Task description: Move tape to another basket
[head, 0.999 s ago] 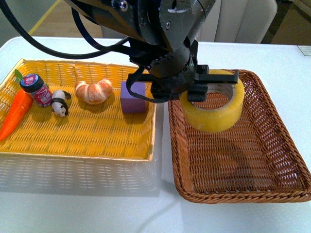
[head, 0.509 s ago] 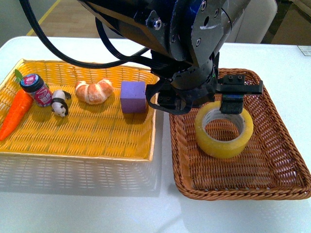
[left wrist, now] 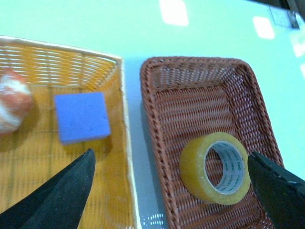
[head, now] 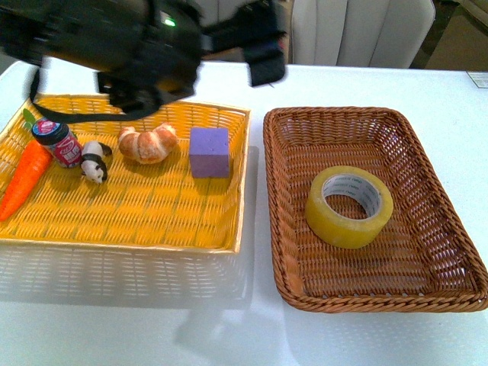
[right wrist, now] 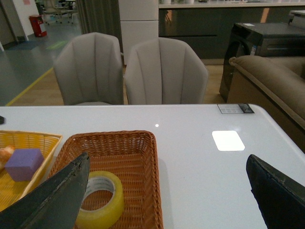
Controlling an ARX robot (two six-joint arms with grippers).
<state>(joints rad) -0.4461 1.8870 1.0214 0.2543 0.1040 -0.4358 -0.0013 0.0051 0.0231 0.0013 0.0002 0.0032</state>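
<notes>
Tape (head: 349,206): lies inside the brown basket (head: 427,145), free.
Left gripper (left wrist: 171,191): above the basket, fingers spread.
Right gripper (right wrist: 167,200): fingers spread, empty.

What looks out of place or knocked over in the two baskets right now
Nothing stands out. The tape rests inside the brown basket, lying flat on the bottom. In the yellow basket, the carrot, jar, panda toy, croissant and purple block sit apart, undamaged.
</notes>
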